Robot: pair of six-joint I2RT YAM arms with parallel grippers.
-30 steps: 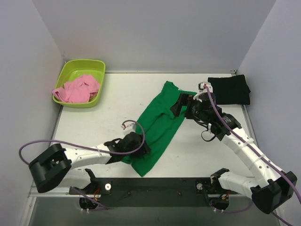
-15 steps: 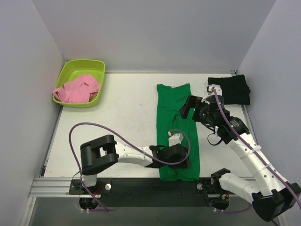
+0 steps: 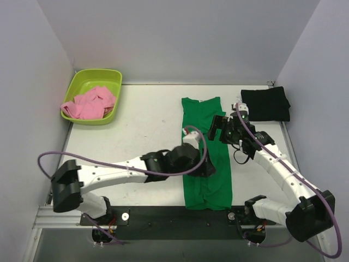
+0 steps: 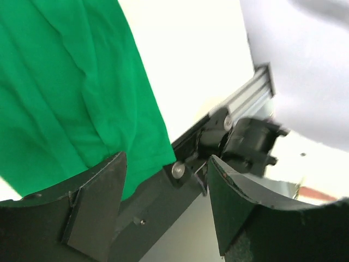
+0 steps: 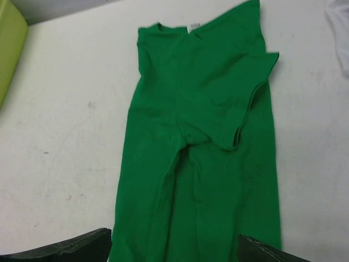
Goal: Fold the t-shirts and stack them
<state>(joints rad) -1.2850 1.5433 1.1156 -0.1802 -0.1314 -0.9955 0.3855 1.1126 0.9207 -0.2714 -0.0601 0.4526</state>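
The bright green t-shirt [image 3: 197, 114] lies flat as a long narrow strip, collar at the back and hem at the table's front edge; it also fills the left wrist view [image 4: 71, 82] and the right wrist view [image 5: 202, 136]. My left gripper [image 3: 206, 168] hovers open over its lower half [image 4: 166, 202], holding nothing. At the strip's right edge my right gripper [image 3: 216, 126] stands wide open above the folded-in sleeve [image 5: 174, 254]. The black t-shirt [image 3: 265, 103] rests folded at the back right. The pink t-shirt [image 3: 90, 102] sits crumpled in the tub.
A lime-green tub [image 3: 82, 82] stands at the back left corner; its edge shows in the right wrist view [image 5: 8, 49]. The white table [image 3: 142, 120] ends at a metal rail [image 4: 245, 93] in front, where the right arm's base [image 4: 251, 142] is bolted. Walls close in three sides.
The green shirt went from lying diagonal to straight along the table. My left gripper has moved from the front hem back toward the shirt's middle. The right gripper came down lower.
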